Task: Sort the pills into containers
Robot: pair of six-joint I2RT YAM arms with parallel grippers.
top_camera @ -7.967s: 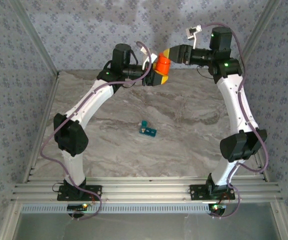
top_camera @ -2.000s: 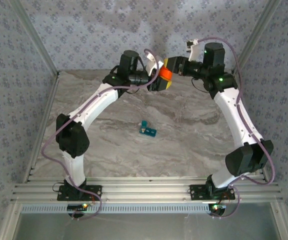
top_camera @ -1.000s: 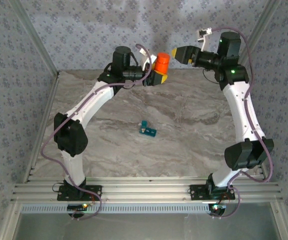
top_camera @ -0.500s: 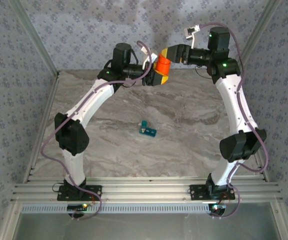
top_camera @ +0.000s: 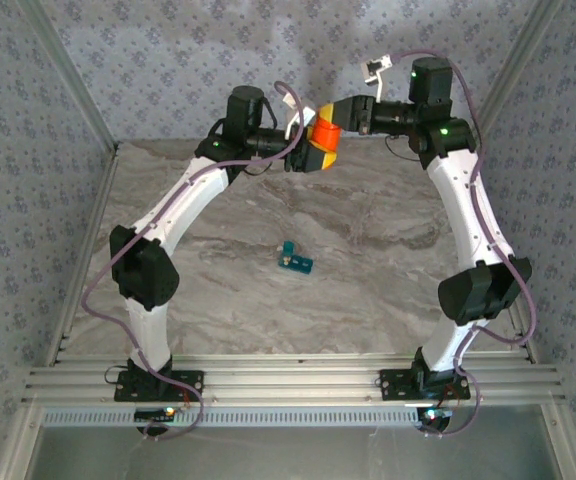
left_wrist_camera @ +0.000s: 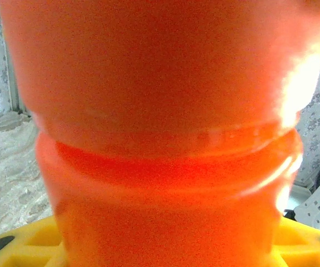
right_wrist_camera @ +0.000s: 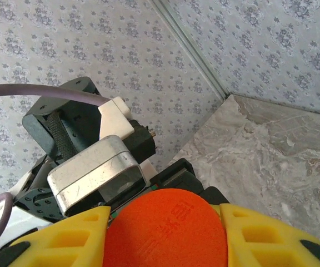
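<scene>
The pill box [top_camera: 295,262] lies in the middle of the table [top_camera: 218,290], just below the frame's centre. One lid seems raised, but it is too small to be sure. I see no loose pill, so I judge the sorting has not begun.

At upper centre the orange bottle [top_camera: 325,133] hangs in the air. The left gripper [left_wrist_camera: 168,247] is clamped on its body and the right gripper [right_wrist_camera: 165,245] on its cap [right_wrist_camera: 168,214].

Count: one box, one bottle, two grippers.
</scene>
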